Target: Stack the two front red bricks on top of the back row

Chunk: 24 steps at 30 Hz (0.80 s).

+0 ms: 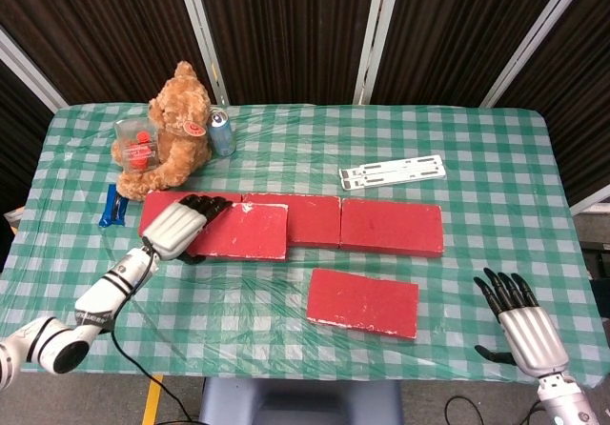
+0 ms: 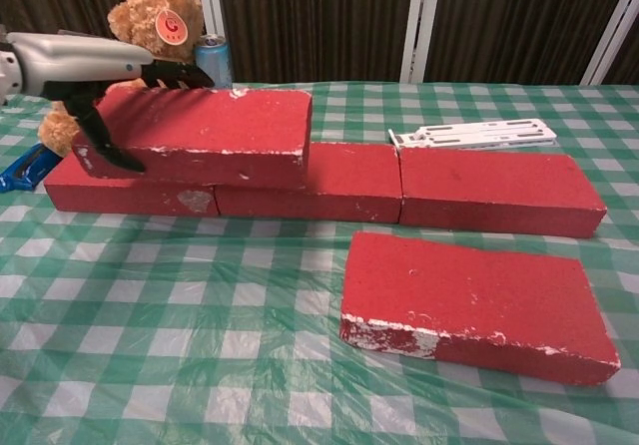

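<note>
A row of red bricks lies across the table's middle: the left one, the middle one and the right one. Another red brick is held just above the row's left part, over the left and middle bricks. My left hand grips its left end, with fingers over the top and the thumb down the front face. A second loose red brick lies flat in front of the row. My right hand hovers open near the front right edge, holding nothing, and does not show in the chest view.
A teddy bear, a blue can and a clear plastic box stand behind the row's left end. A blue packet lies at the left. A white strip lies behind the right brick.
</note>
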### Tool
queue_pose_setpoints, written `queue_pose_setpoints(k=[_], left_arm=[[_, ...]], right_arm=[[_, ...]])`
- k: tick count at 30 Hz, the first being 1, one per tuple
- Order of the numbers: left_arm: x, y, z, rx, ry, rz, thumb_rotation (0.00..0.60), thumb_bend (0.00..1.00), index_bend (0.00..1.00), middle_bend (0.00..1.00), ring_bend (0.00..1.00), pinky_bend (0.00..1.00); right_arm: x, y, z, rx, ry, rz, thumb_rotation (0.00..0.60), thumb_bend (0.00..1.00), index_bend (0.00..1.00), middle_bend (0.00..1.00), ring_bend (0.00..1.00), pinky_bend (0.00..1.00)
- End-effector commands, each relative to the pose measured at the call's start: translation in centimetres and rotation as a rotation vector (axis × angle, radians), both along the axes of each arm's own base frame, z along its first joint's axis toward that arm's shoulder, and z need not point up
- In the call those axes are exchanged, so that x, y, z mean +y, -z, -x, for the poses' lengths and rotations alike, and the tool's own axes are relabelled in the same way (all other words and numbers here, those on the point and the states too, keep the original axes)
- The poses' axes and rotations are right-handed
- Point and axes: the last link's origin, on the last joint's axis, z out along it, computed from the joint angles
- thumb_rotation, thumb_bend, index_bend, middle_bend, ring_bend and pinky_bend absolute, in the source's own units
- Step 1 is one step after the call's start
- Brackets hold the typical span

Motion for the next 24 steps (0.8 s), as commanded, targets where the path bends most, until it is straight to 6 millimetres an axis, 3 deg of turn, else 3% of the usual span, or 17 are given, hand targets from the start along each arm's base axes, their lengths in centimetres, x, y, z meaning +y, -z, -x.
queue_pose_setpoints(k=[1, 10, 21, 24], left_arm=[[2.4, 1.7, -1.6, -0.001, -0.001, 0.022, 0.6, 0.26, 0.0, 0.82, 0.55, 0.47], [5.5, 3.2, -2.1, 0.005, -0.041, 0.023, 0.6, 0.26, 0.0, 0.82, 0.55, 0.47], [6.2, 3.7, -1.3, 0.032, -0.051, 0.013, 0.6, 0.27, 0.0, 0.78, 0.53, 0.43], [6.2, 3.7, -0.9, 0.038, -0.058, 0.009, 0.6, 0.27, 0.0, 0.73, 0.49, 0.41]], right_arm=[[-0.5, 0.2, 0.1, 0.002, 0.01, 0.001, 0.549, 0.09, 0.0, 0.0, 0.0, 0.0], [-1.6, 0.6, 0.7, 0.018, 0.054, -0.019, 0.549, 0.09, 0.0, 0.0, 0.0, 0.0], [-1.6, 0.7, 0.7, 0.015, 0.059, -0.029, 0.549, 0.09, 0.0, 0.0, 0.0, 0.0], [-1.5, 0.7, 0.7, 0.015, 0.059, -0.031, 0.549, 0.09, 0.0, 0.0, 0.0, 0.0]])
